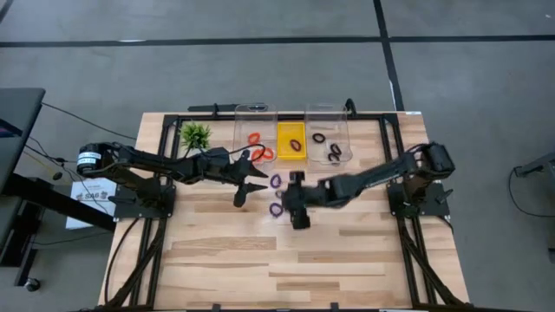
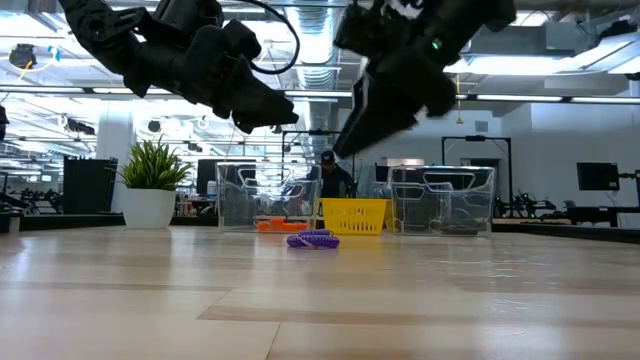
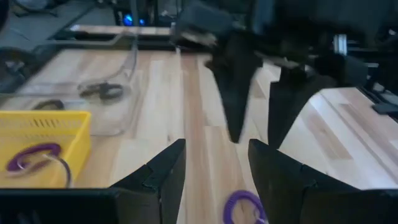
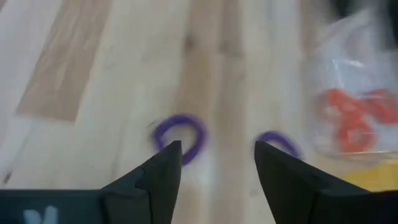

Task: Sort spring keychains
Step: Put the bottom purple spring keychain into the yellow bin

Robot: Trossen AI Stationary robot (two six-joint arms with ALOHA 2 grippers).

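On the bare wooden table (image 1: 286,260), nearest the front edge among the things at work, the right gripper (image 1: 296,201) hangs low over the middle of the boards with its two dark fingers (image 4: 163,169) spread apart and nothing between them. Just beyond those fingertips lie two purple spring keychains: one loop (image 1: 276,209) sits right beside the gripper on the wood, and the other (image 1: 275,180) lies a little farther back; the right wrist view shows both flat on the planks, apart from each other. The left gripper (image 1: 250,182) hovers just to the left of them, raised off the table, its fingers (image 3: 165,174) also held wide and empty, with the right arm's fingers showing ahead of it in the left wrist view. Farther back, along the far side of the table, three containers stand in a row. The left clear bin (image 1: 256,111) holds red-orange spring keychains (image 1: 257,146), the yellow basket (image 1: 290,128) in the middle holds a purple keychain (image 1: 295,145), and the right clear bin (image 1: 326,111) holds black keychains (image 1: 327,146). To the left of the bins stands a small green plant (image 1: 195,134) in a white pot. In the low view, a person (image 2: 327,170) shows in the room behind the basket.
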